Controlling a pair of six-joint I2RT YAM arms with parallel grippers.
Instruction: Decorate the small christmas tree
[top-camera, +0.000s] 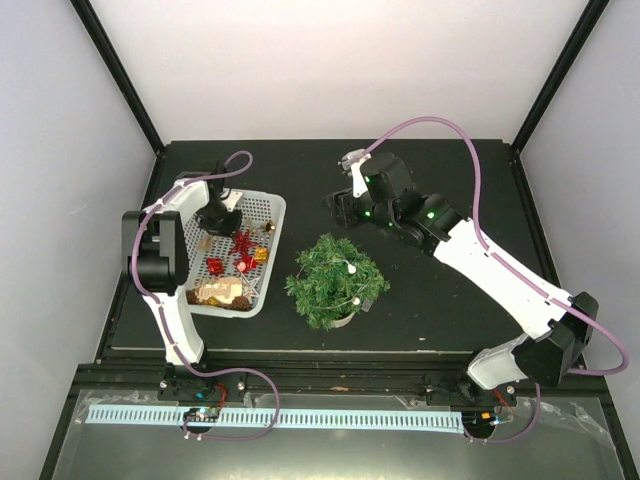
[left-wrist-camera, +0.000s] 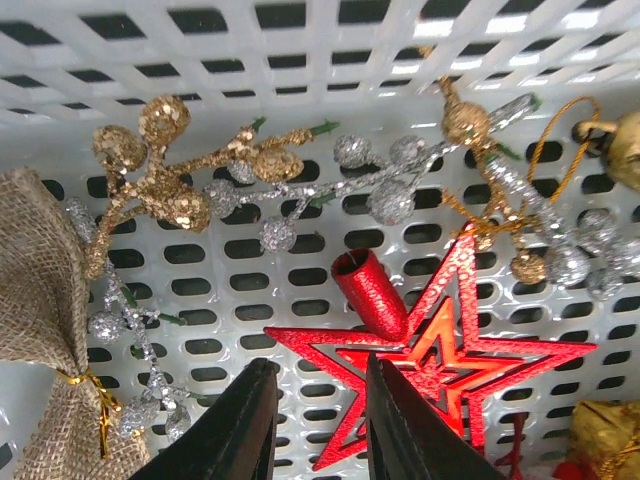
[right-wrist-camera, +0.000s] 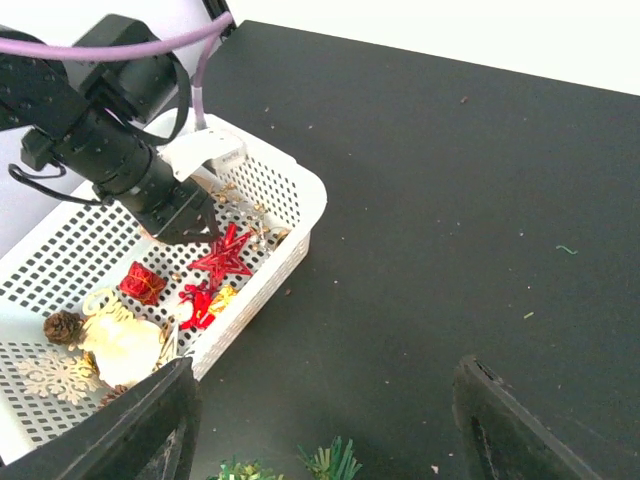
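Black matte tabletop inside a white-walled enclosure carries the small christmas tree (top-camera: 335, 280), a bushy dark-green fir in a round cream pot (top-camera: 343, 320). It stands upright near the middle, just right of the white perforated plastic basket (top-camera: 278, 215) and not touching it. A few pale beads show among its needles.

The left gripper (left-wrist-camera: 320, 420) hangs low inside the basket, its fingers narrowly apart and straddling one point of the red glitter openwork star (left-wrist-camera: 440, 370); they seem clamped on nothing yet. The right gripper (right-wrist-camera: 322, 368) hovers beyond the tree, its fingers spread wide and empty.

A pinch on so thin a point could likely let the star twist or slip. The gold glitter berry sprig (left-wrist-camera: 170, 160) and silver glitter sprig (left-wrist-camera: 380, 190) lie close by and might snag and be dragged out. With nothing steadying the pot, pressing the star on could tip the tree.
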